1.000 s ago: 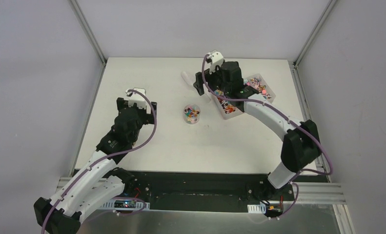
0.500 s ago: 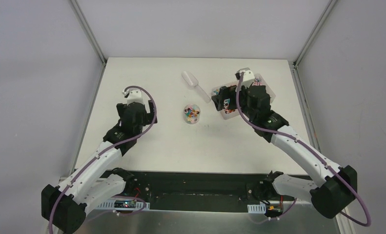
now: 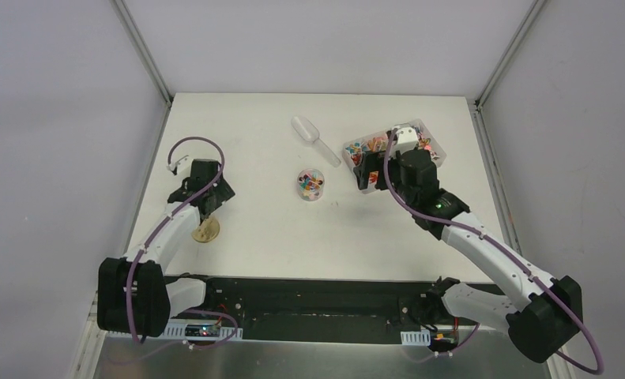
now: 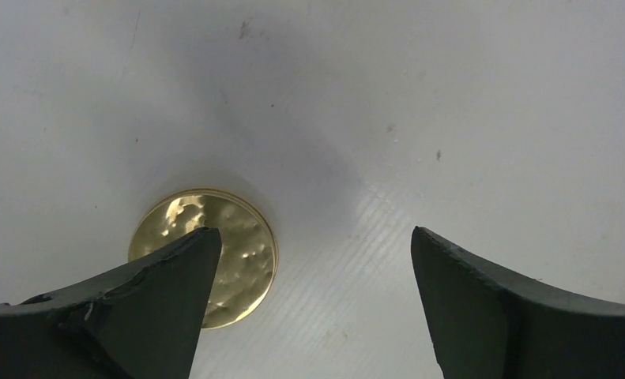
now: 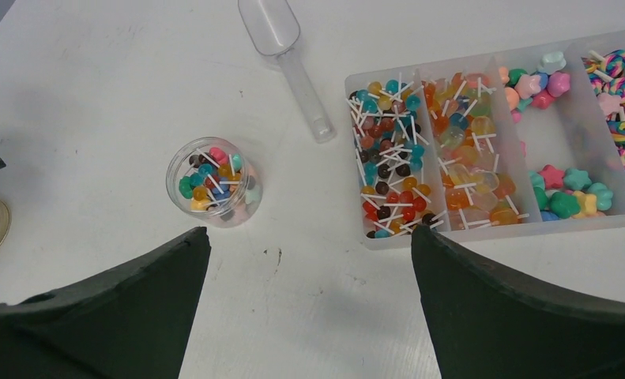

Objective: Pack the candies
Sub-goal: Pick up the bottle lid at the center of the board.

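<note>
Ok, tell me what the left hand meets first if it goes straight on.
Likely the gold lid: the open left hand points down at the table, one finger over the lid's rim, the gap over bare table. Height above it is several centimetres.

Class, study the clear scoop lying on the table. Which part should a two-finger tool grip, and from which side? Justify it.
Probably best to grip the scoop by its handle, coming from above with the jaws across its width. It lies flat; the handle is narrow and straight, the bowl wide and hollow.
</note>
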`<state>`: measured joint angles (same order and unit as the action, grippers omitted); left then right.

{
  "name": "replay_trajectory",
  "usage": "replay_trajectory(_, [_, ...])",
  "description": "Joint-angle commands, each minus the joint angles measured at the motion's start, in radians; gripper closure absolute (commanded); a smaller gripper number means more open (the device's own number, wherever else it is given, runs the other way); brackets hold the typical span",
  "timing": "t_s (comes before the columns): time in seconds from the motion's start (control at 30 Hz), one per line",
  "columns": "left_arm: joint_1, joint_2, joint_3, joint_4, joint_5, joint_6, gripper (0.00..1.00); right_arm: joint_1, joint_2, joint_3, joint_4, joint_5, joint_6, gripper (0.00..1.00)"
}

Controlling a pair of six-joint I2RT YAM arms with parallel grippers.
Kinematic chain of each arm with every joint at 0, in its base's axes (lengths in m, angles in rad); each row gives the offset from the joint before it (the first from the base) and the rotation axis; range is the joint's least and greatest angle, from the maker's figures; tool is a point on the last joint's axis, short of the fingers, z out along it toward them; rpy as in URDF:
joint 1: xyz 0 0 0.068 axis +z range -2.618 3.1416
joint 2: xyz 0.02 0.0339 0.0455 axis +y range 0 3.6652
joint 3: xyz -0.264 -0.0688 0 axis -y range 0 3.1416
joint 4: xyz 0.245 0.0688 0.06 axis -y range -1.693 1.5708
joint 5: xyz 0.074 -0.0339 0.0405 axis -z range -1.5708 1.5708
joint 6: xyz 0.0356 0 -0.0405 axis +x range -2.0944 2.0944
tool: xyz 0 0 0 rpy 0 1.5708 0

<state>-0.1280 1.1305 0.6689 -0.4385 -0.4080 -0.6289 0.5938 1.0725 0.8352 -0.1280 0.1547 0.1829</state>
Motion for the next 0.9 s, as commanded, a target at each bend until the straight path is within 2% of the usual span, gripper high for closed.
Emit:
replay_trajectory(0.0, [0.052,0.055,0.023,-0.025,0.067,-0.136,0.07,0.000,-0.046,-0.011,0.016,0.031,-0.001,0.00])
replay_trajectory(0.3, [0.070,0.097,0.022,-0.024,0.081,-0.180,0.10,0.000,-0.046,0.001,0.007,0.031,-0.012,0.00])
replay_trajectory(0.57, [0.070,0.076,-0.006,-0.028,0.044,-0.202,0.23,0.001,-0.055,-0.007,0.003,0.026,-0.012,0.00])
replay_trajectory(0.7, [0.069,0.081,-0.034,-0.027,0.024,-0.222,0.26,0.000,-0.067,-0.011,-0.002,0.027,-0.008,0.00])
replay_trajectory(0.77, [0.069,0.078,-0.049,-0.028,0.017,-0.235,0.23,0.000,-0.071,-0.012,-0.002,0.025,-0.008,0.00])
replay_trajectory(0.87, [0.070,0.079,-0.042,-0.069,-0.025,-0.265,0.05,0.000,-0.075,-0.013,-0.010,0.022,-0.003,0.00])
